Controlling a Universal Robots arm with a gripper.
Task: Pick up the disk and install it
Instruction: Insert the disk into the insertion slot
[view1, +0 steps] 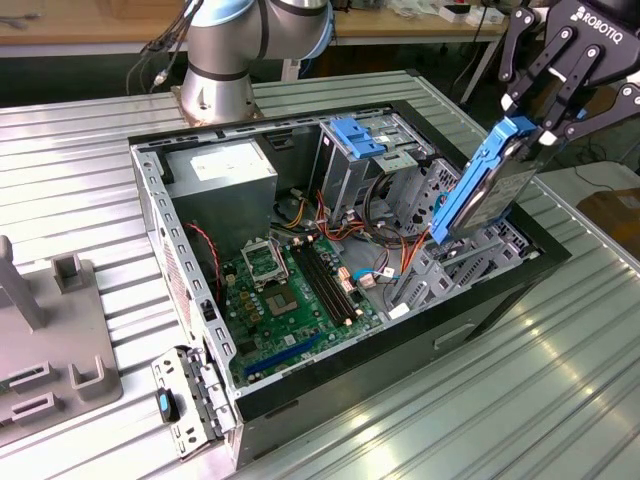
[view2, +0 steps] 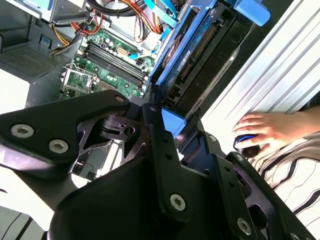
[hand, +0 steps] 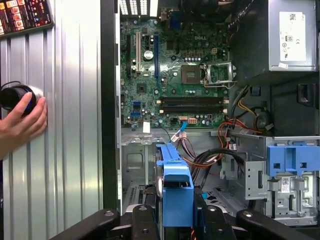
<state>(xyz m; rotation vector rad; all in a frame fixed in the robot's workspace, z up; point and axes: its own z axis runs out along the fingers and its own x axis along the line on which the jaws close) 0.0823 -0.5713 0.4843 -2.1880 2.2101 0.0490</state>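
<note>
The disk (view1: 490, 185) is a grey drive in a blue plastic rail frame. It hangs edge-on and tilted above the open computer case (view1: 150, 200), over the case's side at the exterior view's right. My gripper (view1: 535, 125) is shut on its upper end. In the first wrist view the disk's blue rail (hand: 175, 192) runs out from between the black fingers (hand: 142, 220), over the empty metal bay (hand: 135, 165). In the second wrist view the disk (view2: 200, 55) extends away from my gripper (view2: 170, 125) toward the picture's top edge, right of the motherboard (view2: 107, 57).
Inside the case are the motherboard (view1: 290, 290), a grey power-supply box (view1: 220, 170), a metal cage with a blue latch (view1: 355, 135) and loose cables (view1: 385, 225). A person's hand (hand: 22, 122) rests on a knob on the ribbed table. A grey fixture (view1: 40, 330) stands at the exterior view's left.
</note>
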